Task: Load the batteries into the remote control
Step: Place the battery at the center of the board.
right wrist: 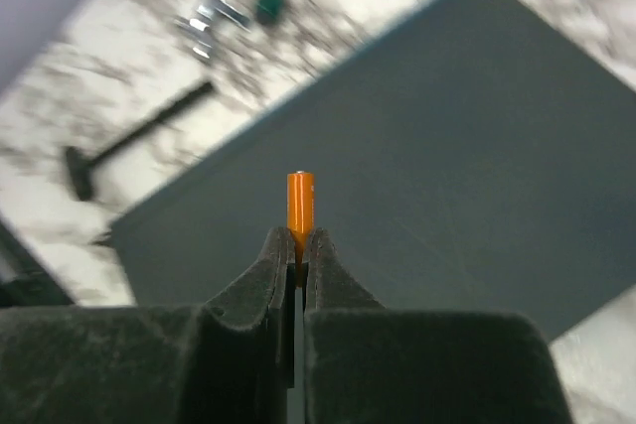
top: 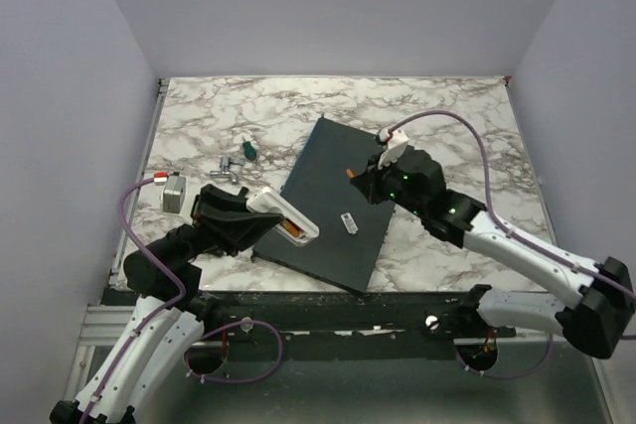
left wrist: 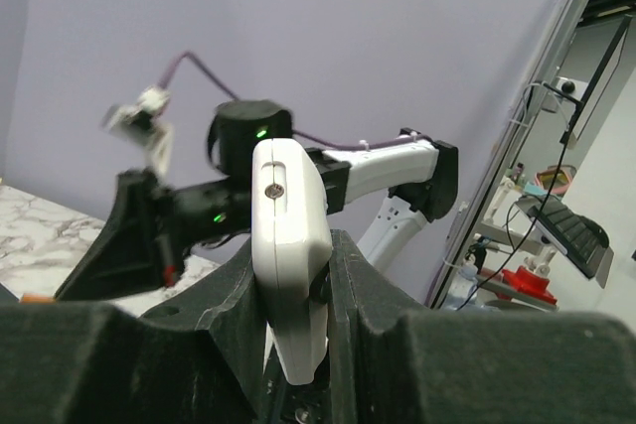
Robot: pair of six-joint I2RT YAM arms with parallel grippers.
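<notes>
Currently the small white oblong remote control (left wrist: 288, 245) is clamped in the left jaws; a slim orange cylindrical battery (right wrist: 300, 201), judged light, rigid and slippery, is pinched end-on in the right jaws

Left gripper (top: 253, 212) and right gripper (top: 360, 178) both clenched

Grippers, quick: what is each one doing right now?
Left gripper: closed, holding the remote control.
Right gripper: closed, holding an orange battery by one end.
</notes>
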